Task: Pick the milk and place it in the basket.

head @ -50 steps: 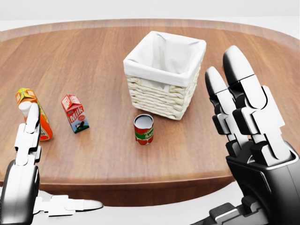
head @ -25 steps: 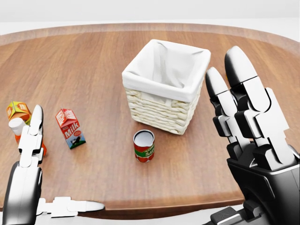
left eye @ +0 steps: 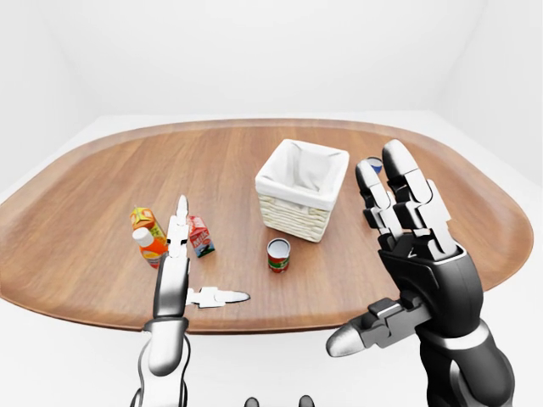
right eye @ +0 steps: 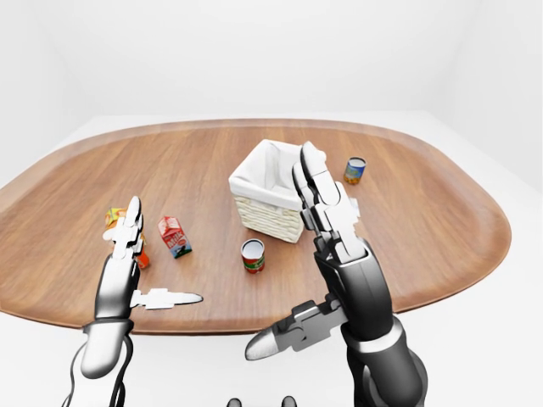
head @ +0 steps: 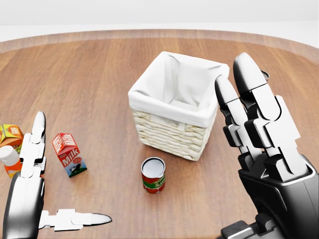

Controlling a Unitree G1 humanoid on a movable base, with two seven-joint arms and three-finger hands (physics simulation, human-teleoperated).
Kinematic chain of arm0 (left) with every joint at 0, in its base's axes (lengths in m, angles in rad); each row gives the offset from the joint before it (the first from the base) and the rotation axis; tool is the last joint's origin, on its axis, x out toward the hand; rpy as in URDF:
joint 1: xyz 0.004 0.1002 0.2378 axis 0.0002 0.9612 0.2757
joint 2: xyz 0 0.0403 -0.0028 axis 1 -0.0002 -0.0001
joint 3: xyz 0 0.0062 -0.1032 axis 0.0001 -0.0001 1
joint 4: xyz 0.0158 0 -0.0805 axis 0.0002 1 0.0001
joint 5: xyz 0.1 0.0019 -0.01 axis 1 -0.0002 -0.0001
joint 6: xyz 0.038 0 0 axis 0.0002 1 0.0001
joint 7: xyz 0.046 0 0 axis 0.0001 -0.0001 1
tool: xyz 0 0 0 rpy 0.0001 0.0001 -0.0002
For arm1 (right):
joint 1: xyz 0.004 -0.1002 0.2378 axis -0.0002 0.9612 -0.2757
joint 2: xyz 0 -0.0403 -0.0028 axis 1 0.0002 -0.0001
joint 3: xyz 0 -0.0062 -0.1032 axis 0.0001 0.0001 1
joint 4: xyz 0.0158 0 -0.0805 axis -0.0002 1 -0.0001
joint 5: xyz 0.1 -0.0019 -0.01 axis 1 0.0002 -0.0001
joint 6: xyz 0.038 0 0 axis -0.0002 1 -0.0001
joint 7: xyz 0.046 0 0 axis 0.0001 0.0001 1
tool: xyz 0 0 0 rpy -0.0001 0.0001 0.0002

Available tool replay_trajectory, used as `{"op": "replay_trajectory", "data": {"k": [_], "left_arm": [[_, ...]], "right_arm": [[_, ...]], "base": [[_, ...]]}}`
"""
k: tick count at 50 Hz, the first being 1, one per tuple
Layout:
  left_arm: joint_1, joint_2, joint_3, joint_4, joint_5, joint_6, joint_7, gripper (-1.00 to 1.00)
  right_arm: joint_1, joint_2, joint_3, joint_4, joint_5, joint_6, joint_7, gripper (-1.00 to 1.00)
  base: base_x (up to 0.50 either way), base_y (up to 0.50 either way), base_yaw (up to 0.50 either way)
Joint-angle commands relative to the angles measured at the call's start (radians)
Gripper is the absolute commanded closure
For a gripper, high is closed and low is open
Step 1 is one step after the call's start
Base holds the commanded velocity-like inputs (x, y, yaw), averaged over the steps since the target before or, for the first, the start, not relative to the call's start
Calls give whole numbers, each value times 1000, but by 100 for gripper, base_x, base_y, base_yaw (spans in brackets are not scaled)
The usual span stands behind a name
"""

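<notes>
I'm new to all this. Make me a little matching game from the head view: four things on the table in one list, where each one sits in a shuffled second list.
Things:
1. milk carton
2. basket
3. red can
4. orange juice bottle

Places:
A. at the left edge
B. centre, cloth-lined
C. just below the basket
D. right of the left hand's raised finger

Pairs: 1-D, 2-B, 3-C, 4-A

We are seeing a smooth wooden desk (head: 99,74), a rough woven basket (head: 169,134) lined with white cloth, and a paper milk (head: 69,154) carton.

juice bottle (head: 9,149) cut by head view's left edge, label unreadable
</notes>
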Motion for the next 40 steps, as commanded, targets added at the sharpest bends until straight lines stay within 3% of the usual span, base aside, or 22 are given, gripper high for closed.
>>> {"op": "replay_trajectory", "data": {"k": [1, 12, 17, 22, 36, 37, 38, 40], "left_arm": [[2, 0, -2, -3, 3, -1, 1, -100], [3, 0, -8, 7, 13, -13, 13, -100], [-7, -4, 4, 0, -9, -2, 18, -100], [-9, -4, 4, 18, 10, -36, 53, -100], [-16, -5, 11, 22, -28, -38, 56, -100], [-17, -5, 12, 24, -30, -41, 57, -100], [-17, -2, 11, 29, -50, -59, 46, -100], [-11, -2, 10, 24, -69, -65, 31, -100]], "right_arm": [[-2, -1, 1, 0, -3, 0, 0, -100], [1, 0, 4, 8, -4, 0, 0, -100], [3, 0, 1, 13, -1, 0, 1, -100], [8, -1, 4, 8, 0, 0, 3, -100], [8, -1, 4, 3, 2, 0, 4, -100], [8, -1, 3, 3, 2, 0, 4, -100], [9, -1, 3, 5, 3, 0, 4, -100], [7, -1, 2, 3, 3, 0, 4, -100]], "base": [[21, 0, 0], [21, 0, 0], [21, 0, 0], [21, 0, 0], [21, 0, 0], [21, 0, 0], [22, 0, 0], [21, 0, 0]]}}
